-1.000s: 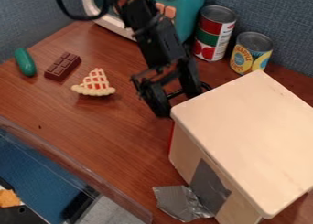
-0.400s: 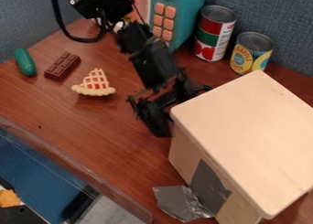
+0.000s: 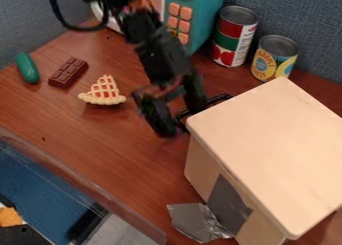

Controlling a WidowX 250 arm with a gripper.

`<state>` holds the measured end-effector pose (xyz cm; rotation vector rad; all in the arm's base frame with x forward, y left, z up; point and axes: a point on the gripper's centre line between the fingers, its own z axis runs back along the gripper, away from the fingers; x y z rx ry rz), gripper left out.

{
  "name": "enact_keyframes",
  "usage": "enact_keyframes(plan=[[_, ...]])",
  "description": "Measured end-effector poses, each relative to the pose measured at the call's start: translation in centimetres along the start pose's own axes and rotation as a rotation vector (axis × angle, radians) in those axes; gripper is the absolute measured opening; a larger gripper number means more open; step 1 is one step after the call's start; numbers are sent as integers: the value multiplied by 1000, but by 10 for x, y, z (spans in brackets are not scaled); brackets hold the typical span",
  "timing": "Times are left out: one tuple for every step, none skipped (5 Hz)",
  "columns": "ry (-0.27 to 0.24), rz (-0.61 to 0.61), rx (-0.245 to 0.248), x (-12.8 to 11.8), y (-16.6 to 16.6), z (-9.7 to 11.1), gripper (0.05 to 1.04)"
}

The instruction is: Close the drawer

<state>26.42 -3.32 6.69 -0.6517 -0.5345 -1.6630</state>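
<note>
A thin black wire loop [image 3: 219, 98], apparently the drawer's handle, curves out beside the far left edge of a pale wooden box [image 3: 267, 149] with rounded corners; how far the drawer itself stands out cannot be told. The black two-finger gripper [image 3: 180, 120] hangs at that same edge, its fingers wide apart (whether either one touches the wood is hard to say), with nothing seen held between them. On the box's near left side is a dark grey patch [image 3: 229, 204], and a crumpled silver flap [image 3: 197, 221] juts out beside it over the brown wood-grain table [image 3: 120, 154].

Behind the box, near the blue-grey fabric wall [image 3: 294, 9], stand a red, green and white can [image 3: 234, 36] and a shorter yellow and blue can [image 3: 274, 58], both upright. A teal toy microwave [image 3: 206, 14] with orange buttons is left of them, partly behind the black arm [image 3: 157, 49]. Farther left lie a lattice-topped toy pie slice [image 3: 103, 91], a brown toy chocolate bar [image 3: 68, 72] and a green oblong toy [image 3: 27, 68].
</note>
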Motion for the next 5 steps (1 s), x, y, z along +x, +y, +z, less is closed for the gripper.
enact_keyframes(plan=[[272,150,186,-7,-19,48,1001],[526,384,290,-30,-33,77,1001],[743,623,336,-28,-43,85,1001],[759,884,359,-35,-61,101,1001],[717,1124,409,-39,-61,120,1000]])
